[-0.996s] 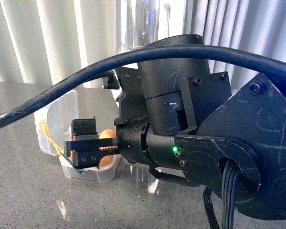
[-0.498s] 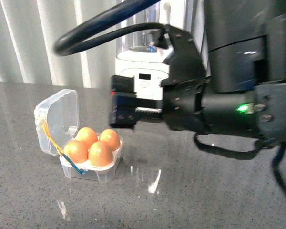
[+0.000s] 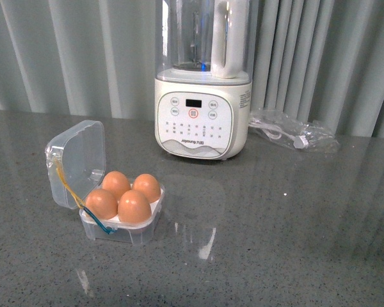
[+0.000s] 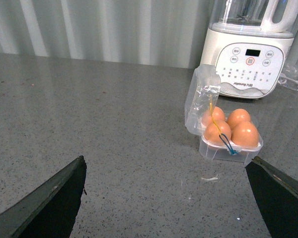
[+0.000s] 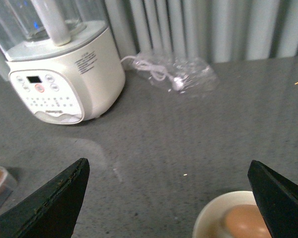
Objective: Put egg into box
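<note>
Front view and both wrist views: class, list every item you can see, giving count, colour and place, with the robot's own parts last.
box: 1, clear with a white tray, lid open, left on the table
eggs: 4, orange-brown, filling the box
rubber bands: 2, yellow and blue, on the box
blender: 1, cream with a clear jug, behind the box
plastic bag: 1, clear, white cable inside, right of the blender
bowl: 1, white, right wrist view only
spare egg: 1, orange-brown, in the bowl
table: 1, speckled grey
curtain: 1, pale grey, behind everything
left gripper: 1, black, open, empty
right gripper: 1, black, open, empty
</note>
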Available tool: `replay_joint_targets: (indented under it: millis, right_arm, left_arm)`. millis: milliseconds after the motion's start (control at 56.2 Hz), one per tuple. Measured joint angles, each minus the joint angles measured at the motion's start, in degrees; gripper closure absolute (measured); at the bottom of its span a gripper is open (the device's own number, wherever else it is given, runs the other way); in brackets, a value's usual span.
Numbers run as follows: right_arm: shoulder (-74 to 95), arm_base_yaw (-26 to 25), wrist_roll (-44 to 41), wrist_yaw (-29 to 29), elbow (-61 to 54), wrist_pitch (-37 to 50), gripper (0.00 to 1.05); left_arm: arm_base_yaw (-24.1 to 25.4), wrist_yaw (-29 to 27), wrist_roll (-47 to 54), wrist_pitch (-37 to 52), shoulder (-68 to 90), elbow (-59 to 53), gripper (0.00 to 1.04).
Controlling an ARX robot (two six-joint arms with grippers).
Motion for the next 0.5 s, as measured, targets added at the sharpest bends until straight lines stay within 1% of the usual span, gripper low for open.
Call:
replay_joint_targets:
  millis: [89, 196, 320, 356, 409, 480, 498]
  right_arm:
    - [-6.82, -3.26, -4.55, 1.33, -2.19, -0.35, 0.07]
    - [-13.14, -5.70, -10.25, 2.27, -3.72, -0.68, 0.07]
    - [-19.41, -6.40, -15.54, 2.62, -4.76, -2.97, 0.07]
    - [-21.05, -6.43, -15.10, 1.01, -4.59, -5.77, 0.11]
    - [-24.72, -5.53, -12.33, -0.07, -4.68, -12.68, 0.21]
    - [-28.37, -3.58, -10.54, 1.55, -6.14, -16.70, 0.32]
    - [-29.51, -2.36, -10.12, 3.10, -6.75, -17.40, 0.36]
  left_arm:
    - [0.00, 0.00, 0.00, 0.00, 0.00, 0.00, 0.07]
    - [0.00, 0.00, 0.00, 0.00, 0.00, 0.00, 0.07]
    - [0.00, 0.00, 0.00, 0.00, 0.00, 0.00, 0.07]
    - [0.00, 0.00, 0.00, 0.00, 0.00, 0.00, 0.07]
    - [0.00, 0.00, 0.00, 0.00, 0.00, 0.00, 0.07]
    - [0.00, 0.00, 0.00, 0.00, 0.00, 0.00, 0.07]
    - [0.00, 0.00, 0.00, 0.00, 0.00, 0.00, 0.07]
